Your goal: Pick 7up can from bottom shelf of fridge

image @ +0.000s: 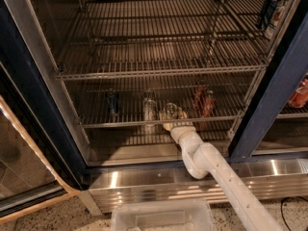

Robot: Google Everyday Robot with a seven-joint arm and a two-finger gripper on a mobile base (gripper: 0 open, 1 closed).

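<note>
1. Large commercial display fridge (272,100) with a dark blue frame and steel-grey wire racks inside; a brushed stainless steel base panel (144,184) runs along its foot
2. The bottom shelf (127,123), a steel-grey wire rack of thin parallel rods with a thicker front rail, carries a row of cans
3. Row, left to right: small dark blue can (112,102), paler silver-white can (149,109), dull grey-green 7up can (168,110) with a shiny silver top, red cans (202,102)
4. The 7up can stands upright near the front rail, just right of the silver-white can and apart from the red cans
5. White tubular arm (226,177) rises from the lower right and crosses the base panel; its gripper (174,121) sits at the front rail of the bottom shelf, right against the 7up can
6. Jaws: closed, but cannot tell whether they are gripping the can; the gripper tip seems to touch the can, but the shelf is too dim to confirm
7. Tall dark can (272,6) stands at the far right of a higher wire rack
8. Red drink can (299,93) shows in the neighbouring compartment, beyond the right frame post
9. Clear plastic bin (161,215) sits on the speckled floor in front of the base panel
</note>
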